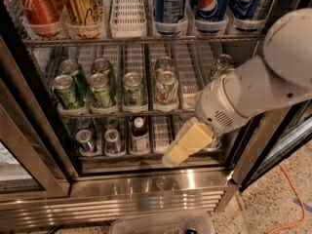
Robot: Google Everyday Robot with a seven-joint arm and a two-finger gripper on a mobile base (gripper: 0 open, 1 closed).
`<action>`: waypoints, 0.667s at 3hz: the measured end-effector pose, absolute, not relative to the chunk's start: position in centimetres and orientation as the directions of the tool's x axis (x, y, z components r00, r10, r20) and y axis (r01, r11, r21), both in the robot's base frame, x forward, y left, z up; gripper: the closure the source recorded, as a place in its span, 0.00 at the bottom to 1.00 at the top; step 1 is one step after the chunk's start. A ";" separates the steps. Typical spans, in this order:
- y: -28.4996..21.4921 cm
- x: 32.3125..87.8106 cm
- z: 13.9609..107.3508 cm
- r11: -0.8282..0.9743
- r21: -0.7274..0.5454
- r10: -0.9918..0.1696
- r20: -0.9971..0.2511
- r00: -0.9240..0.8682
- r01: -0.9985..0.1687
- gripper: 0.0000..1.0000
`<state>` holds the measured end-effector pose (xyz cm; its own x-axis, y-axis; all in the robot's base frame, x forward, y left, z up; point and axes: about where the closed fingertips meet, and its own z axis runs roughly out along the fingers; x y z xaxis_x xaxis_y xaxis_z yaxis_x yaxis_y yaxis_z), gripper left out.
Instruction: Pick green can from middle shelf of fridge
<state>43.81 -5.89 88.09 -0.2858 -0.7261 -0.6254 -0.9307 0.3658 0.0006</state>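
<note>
The gripper (183, 145), pale yellow, is held low in front of the fridge (146, 186), by the right side of the bottom rack, with its tip pointed down and to the left. It is fully open. It is joined to a fat white wrist with small air slots. The white arm (273, 77) is stretched in from the upper right, across the right side of the racks. The green can (132, 90) is stood upright at the front of the middle shelf (122, 114), up and to the left of the gripper and well apart from it. Brighter green cans (68, 91) are lined up on its left, and white cans (166, 86) with green and red marks on its right. On the top rack, the round Pepsi mark is seen on the blue cans (209, 4). Part of the Coca-Cola writing can be read on a red can (36, 6), just beside a gold can (83, 6).
</note>
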 end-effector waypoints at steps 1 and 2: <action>-3.8 42.6 84.9 0.352 0.069 -0.707 -0.634 -0.313 -0.933 0.00; -2.1 41.4 82.7 0.361 0.100 -0.667 -0.667 -0.332 -0.927 0.00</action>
